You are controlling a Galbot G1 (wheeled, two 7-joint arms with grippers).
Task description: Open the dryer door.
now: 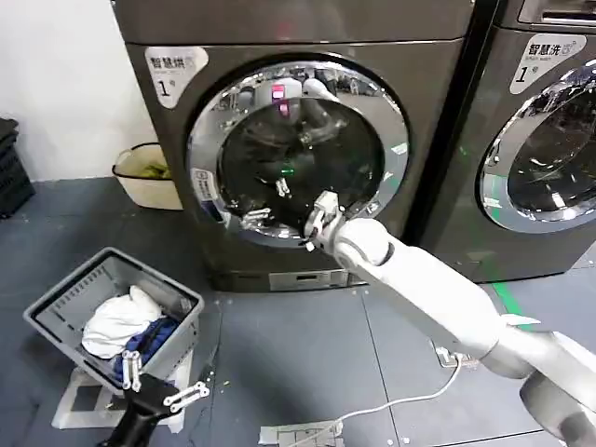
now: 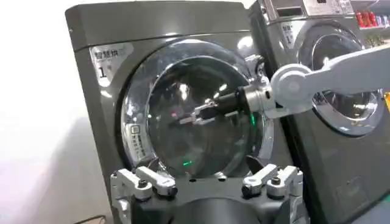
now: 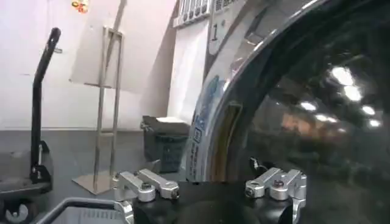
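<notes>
I've got the right gripper stretched out to the dryer door, right up against the lower part of the glass; its fingers are spread wide and hold nothing; in the right wrist view the door's chrome ring and its handle recess sit just ahead of the open fingers. The door looks shut against the dryer as far as I can judge, so I'd say the reach is still going on and the grab and pull are left. The left gripper hangs low and well back, fingers open, idle; just beside it is a laundry basket with clothes; a white cable trails on the floor below my right arm; a second machine stands close beside the door's far edge.
</notes>
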